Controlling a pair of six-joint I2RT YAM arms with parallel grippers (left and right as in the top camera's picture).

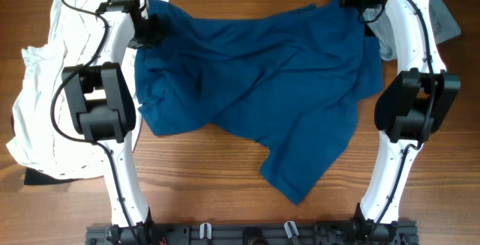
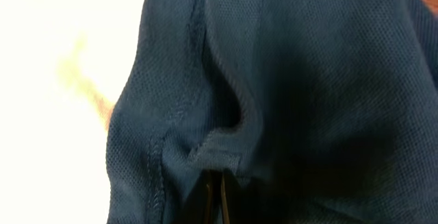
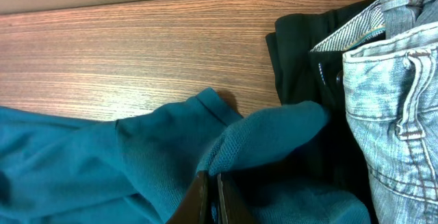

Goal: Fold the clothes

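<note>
pinching dark-blue t-shirt point(image 1: 255, 80), far edge

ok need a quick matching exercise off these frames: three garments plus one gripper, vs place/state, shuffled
Things:
1. blue T-shirt
2. white shirt
3. jeans
4. left gripper

Place or state:
A. bunched at the left of the overhead view
B. shut on a fold of dark-blue hem
C. spread rumpled across the middle
D. pale grey denim, top right corner of the overhead view

Pairs: 1-C, 2-A, 3-D, 4-B
</note>
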